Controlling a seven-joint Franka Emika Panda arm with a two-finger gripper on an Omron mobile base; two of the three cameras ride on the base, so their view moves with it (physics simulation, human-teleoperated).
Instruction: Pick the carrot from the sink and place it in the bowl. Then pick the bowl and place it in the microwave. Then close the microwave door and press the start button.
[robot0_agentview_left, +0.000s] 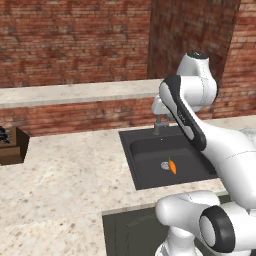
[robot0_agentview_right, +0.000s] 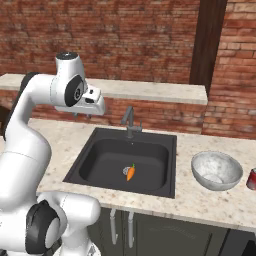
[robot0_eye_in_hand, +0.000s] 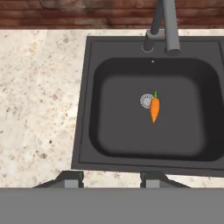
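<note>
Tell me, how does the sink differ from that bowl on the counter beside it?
The sink is a dark charcoal rectangle sunk into the counter; the bowl is round, pale grey-white, and stands on top of the counter. The sink is much wider than the bowl. The sink holds a carrot beside its drain; the bowl holds no carrot. Both are open-topped hollows.

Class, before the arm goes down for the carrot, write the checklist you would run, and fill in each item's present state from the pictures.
1. Carrot lies on the floor of the sink, beside the drain: ok.
2. Nothing lies on the carrot: ok.
3. Hand open, with nothing between its fingertips: ok.
4. Hand lined up over the carrot: not ok; the carrot sits off to one side in the hand view.
5. Faucet stands at the back rim, away from the carrot: ok.
6. Bowl upright on the counter beside the sink: ok.
</note>
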